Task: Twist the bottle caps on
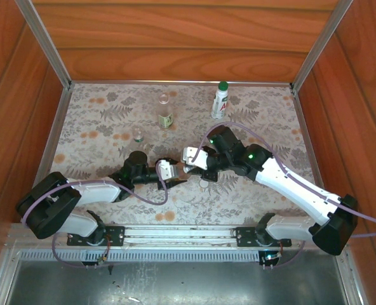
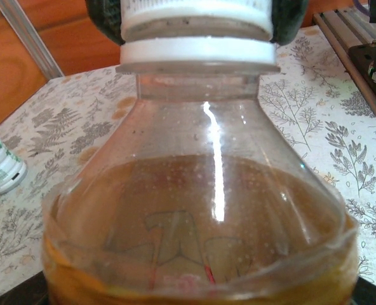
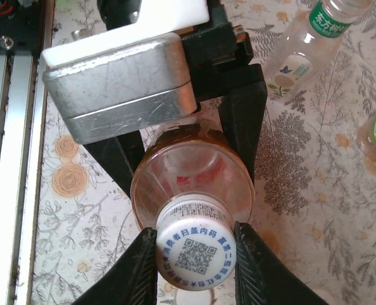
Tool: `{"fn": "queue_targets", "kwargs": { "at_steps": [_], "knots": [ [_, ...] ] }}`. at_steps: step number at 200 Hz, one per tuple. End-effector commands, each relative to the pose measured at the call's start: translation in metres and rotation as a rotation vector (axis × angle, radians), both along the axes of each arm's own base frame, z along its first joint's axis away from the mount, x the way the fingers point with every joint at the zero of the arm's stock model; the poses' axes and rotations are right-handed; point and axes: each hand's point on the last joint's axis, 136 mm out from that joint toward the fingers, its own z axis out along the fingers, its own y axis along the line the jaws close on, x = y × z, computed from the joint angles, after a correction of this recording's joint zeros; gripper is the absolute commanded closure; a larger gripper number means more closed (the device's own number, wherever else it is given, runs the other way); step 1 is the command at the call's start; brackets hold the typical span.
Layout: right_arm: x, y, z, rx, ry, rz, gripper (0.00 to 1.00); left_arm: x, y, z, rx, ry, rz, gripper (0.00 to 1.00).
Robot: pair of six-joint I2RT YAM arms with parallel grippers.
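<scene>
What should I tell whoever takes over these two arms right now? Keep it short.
Left gripper: shut on amber bottle.
Right gripper: shut on white cap, seated on that bottle's neck; tightness unclear.
White bottle stands at the far side, green cap on.
Left to do: finish this cap, then check clear bottle and tiny bottle, standing left of the white one; their tops are too small to judge.

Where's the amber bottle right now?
The amber bottle is near the table's front centre, held between the two arms: the left pincer clamps its body and the right pincer grips its white cap.
</scene>
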Motion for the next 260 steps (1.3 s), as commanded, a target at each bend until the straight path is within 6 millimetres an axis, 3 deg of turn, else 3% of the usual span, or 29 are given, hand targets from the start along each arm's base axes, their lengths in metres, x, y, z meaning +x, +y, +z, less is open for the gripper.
{"fn": "queue_targets", "kwargs": {
  "at_steps": [1,23,50,67,81,91,120,140,188,260],
  "knots": [
    [0.017,0.013,0.015,0.139,0.15,-0.247,1.0,0.018,-0.001,0.01,-0.004,-0.071,0.068,0.43],
    [0.049,0.02,0.02,0.28,0.355,-0.606,1.0,0.034,-0.006,0.017,0.001,-0.105,0.115,0.43],
    [0.064,0.021,0.012,0.345,0.658,-0.952,1.0,0.046,-0.009,0.019,0.011,-0.124,0.157,0.46],
    [0.058,0.022,-0.002,0.348,0.859,-1.102,1.0,0.048,-0.008,0.019,0.012,-0.124,0.17,0.46],
    [0.049,0.03,-0.004,0.336,0.929,-1.062,1.0,0.048,-0.007,0.018,0.011,-0.119,0.175,0.46],
    [0.047,0.029,-0.004,0.316,0.889,-1.025,0.97,0.046,-0.006,0.017,0.012,-0.119,0.168,0.46],
    [0.034,0.02,0.003,0.23,0.554,-0.683,0.57,0.034,-0.003,0.013,0.018,-0.126,0.128,0.46],
    [0.015,0.007,0.003,0.132,0.32,-0.397,0.43,0.028,0.0,0.014,0.01,-0.123,0.117,0.46],
    [-0.007,-0.012,0.01,0.004,-0.028,0.02,0.41,0.01,0.003,0.018,-0.017,-0.113,0.054,0.46],
    [-0.009,0.006,0.021,0.018,-0.014,0.121,0.59,0.002,0.0,0.017,-0.022,-0.112,0.001,0.46]
  ]
}}
